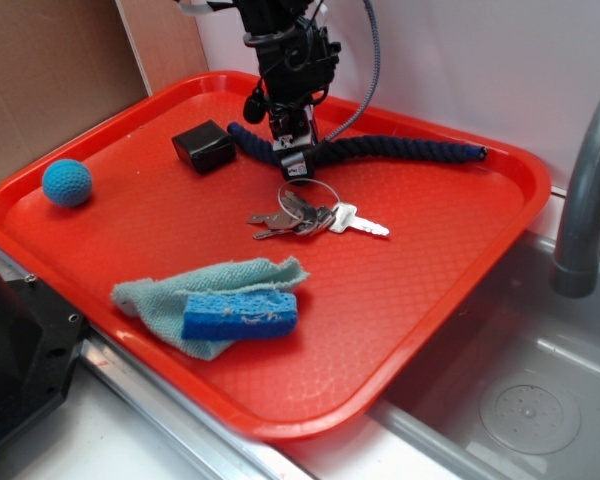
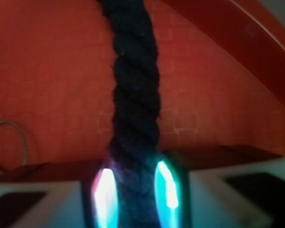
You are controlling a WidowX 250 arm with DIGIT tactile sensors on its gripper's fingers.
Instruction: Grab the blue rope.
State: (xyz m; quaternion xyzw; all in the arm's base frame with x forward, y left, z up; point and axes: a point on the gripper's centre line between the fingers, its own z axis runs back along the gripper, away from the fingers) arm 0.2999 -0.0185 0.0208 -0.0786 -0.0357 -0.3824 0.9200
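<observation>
Blue rope (image 2: pixel 135 95) between gripper (image 2: pixel 135 192) fingers

A black box (image 1: pixel 204 146) is sitting just left of the gripper (image 1: pixel 294 160), a key bunch (image 1: pixel 302 217) is lying just in front, and the tray rim (image 1: pixel 420 127) is crowding the back; open tray floor is stretching to the right.

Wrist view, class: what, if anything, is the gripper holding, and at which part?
The gripper has the blue rope between its fingers, roughly mid-length, away from the capped end; whether it is fully clamped cannot be told.
</observation>
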